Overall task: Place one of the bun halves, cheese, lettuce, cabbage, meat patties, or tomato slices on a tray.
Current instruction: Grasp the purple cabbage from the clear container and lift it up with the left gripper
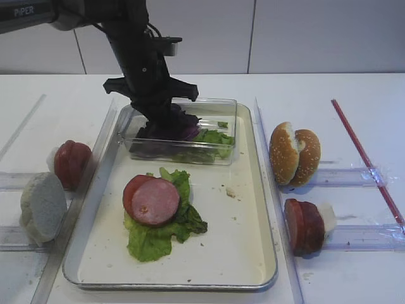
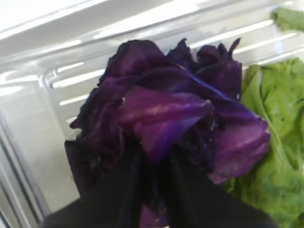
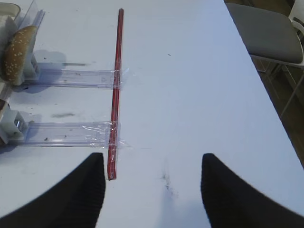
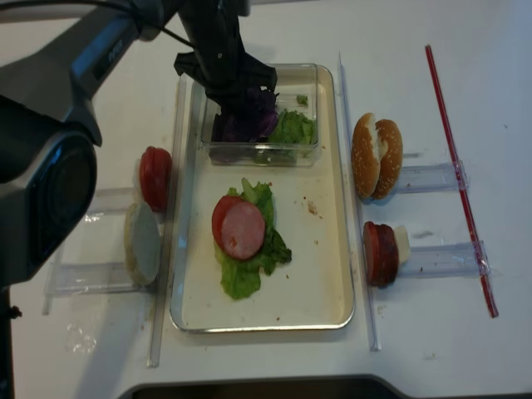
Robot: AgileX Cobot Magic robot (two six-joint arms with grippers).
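Observation:
My left gripper reaches down into the clear plastic box and is shut on the dark purple cabbage, which bunches around the fingers. From above, the cabbage still sits inside the box beside loose lettuce. The cream tray holds a lettuce leaf topped with a red slice and a pink round slice. Bun halves stand on a rack to the right. My right gripper is open over bare table.
The box stands at the tray's far end. Red slices and a white bun half sit on racks left of the tray, more slices on the right. A red stick is taped across the right racks.

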